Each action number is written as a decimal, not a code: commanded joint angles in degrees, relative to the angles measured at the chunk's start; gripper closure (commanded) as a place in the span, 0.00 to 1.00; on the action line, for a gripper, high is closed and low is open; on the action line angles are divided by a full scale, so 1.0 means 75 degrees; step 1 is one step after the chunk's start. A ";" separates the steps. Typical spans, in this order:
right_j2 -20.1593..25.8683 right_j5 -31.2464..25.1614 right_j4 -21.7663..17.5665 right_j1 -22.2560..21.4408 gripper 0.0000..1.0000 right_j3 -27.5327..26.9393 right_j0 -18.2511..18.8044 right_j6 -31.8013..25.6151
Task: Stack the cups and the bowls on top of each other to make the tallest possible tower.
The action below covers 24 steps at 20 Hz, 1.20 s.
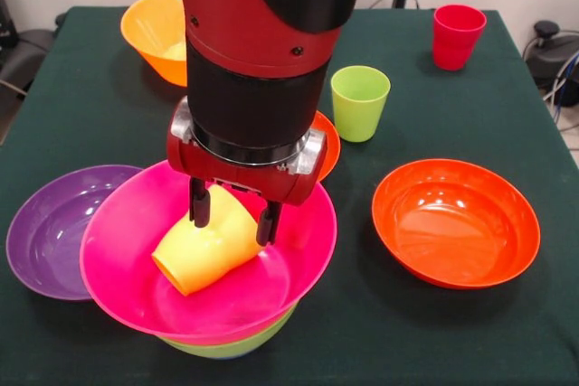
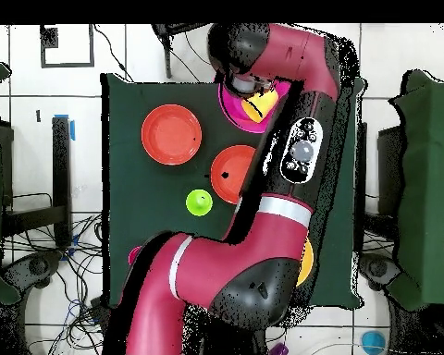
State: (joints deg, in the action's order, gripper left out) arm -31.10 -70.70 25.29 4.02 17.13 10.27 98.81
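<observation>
Yellow cup (image 1: 204,255) (tipped) below open claw (image 1: 232,216) fingers

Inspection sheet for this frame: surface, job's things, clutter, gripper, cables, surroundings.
Surface: table under dark green cloth.
Job's things: magenta bowl nested on green bowl; yellow cup tipped on its side inside it. Purple bowl partly under the magenta rim. Red-orange bowl, green cup, red cup and orange bowl stand apart; another red-orange bowl sits behind the arm.
Clutter: nothing seen.
Gripper: gripper fingers are open above the yellow cup.
Cables: cables on the floor beside the table.
Surroundings: tiled floor.
</observation>
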 commanded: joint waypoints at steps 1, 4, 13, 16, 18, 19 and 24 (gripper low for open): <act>0.0910 -0.0542 -0.0580 -0.0177 0.00 0.0501 0.0153 -0.2919; 0.1047 -0.0482 -0.0643 -0.0307 0.00 0.0778 0.0156 -0.3101; 0.1371 -0.0372 -0.0820 -0.0323 0.00 0.1175 0.0236 -0.3849; 0.1540 -0.0334 -0.0941 -0.0584 0.00 0.1605 0.0233 -0.4175; 0.1672 -0.0226 -0.1067 -0.0825 0.00 0.2004 0.0256 -0.4396; 0.1727 -0.0175 -0.1122 -0.0918 0.00 0.2176 0.0278 -0.4492; 0.2011 0.0164 -0.1411 -0.1486 0.00 0.3160 0.0431 -0.4879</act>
State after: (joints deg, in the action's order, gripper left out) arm -24.35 -70.69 20.65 -2.69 26.79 10.85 84.94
